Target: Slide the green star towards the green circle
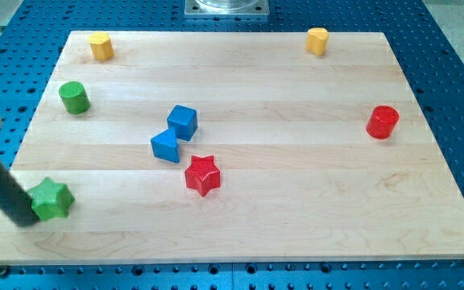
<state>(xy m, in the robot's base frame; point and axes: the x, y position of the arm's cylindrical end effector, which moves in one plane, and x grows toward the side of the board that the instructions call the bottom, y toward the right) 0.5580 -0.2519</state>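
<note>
My rod comes in from the view's left edge, slanting down to the right, and my tip [24, 219] sits low on the board near the bottom-left corner. It's a bare rod, no jaws, so nothing to open or shut; it holds nothing, just presses against the left side of the green star [53, 199]. Tip and star look touching, tip a bit lower & to the view's left of it.

The green circle [74, 97] is straight up the view from the star, well apart from it, near the board's left edge.

Further out, mid-board: a blue cube [183, 121] w/ a blue triangle [165, 146] just beside it, down-left, about touching. A red star [202, 175] lies near them, lower right. Far on the view's right sits a red cylinder [383, 122]. Top edge: a yellow block [101, 46] at left, shape hard to tell, & a 2nd yellow block, rounder [317, 40], at right.

All on a pale wood board [296, 201], lying on a blue perforated table [449, 48]. A grey metal mount [225, 7] shows at the top centre.
</note>
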